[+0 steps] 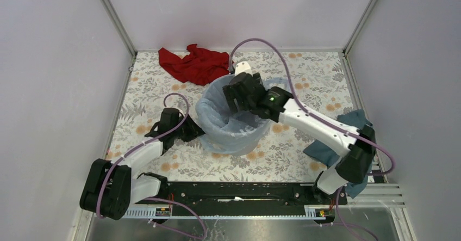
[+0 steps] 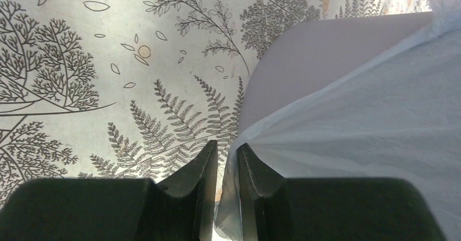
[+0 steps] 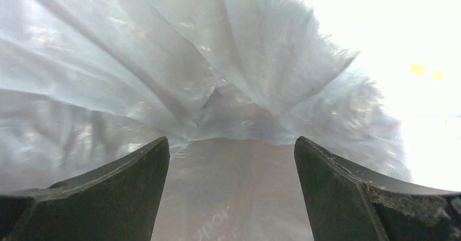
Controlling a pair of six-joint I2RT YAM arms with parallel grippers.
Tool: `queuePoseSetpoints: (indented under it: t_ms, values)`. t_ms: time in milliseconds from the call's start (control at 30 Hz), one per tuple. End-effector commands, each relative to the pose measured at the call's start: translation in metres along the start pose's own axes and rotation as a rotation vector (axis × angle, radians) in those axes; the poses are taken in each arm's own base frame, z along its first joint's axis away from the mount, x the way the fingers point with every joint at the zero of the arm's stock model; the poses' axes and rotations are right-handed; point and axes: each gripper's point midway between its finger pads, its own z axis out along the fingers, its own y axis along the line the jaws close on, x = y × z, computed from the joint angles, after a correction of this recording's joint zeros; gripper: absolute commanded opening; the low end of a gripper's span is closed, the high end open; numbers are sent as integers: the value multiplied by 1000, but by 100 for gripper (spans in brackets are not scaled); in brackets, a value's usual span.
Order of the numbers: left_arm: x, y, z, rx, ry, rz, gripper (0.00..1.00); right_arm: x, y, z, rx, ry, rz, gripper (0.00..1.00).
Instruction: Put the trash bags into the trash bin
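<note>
The light grey trash bin stands mid-table; its bare wall shows in the left wrist view. The pale blue trash bag is draped over the bin's rim, down its outside and into its opening. My left gripper is low at the bin's left side, slightly open around a fold of the bag's edge; the film hangs between its fingers. My right gripper is over the bin's opening, open and empty. Wrinkled bag film fills the view just ahead of it.
A red cloth lies at the back, behind the bin. A dark teal cloth lies at the right under the right arm. Enclosure walls and metal posts close in the table on three sides.
</note>
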Motion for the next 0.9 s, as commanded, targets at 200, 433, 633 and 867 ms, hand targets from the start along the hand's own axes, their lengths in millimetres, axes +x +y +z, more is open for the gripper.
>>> queuePoseSetpoints:
  t_ms: [200, 433, 633, 867]
  values:
    - [-2, -31, -20, 115, 2, 40, 24, -11, 62, -54, -375, 39, 51, 92]
    - [-8, -52, -28, 177, 2, 26, 24, 46, 93, -6, -421, 172, 36, 100]
    - [-13, -64, -36, 206, -3, 39, 26, 74, 97, 41, -340, 191, 70, 100]
    - [-8, -69, -36, 228, 34, 53, 30, 87, 95, 69, -289, 221, 86, 100]
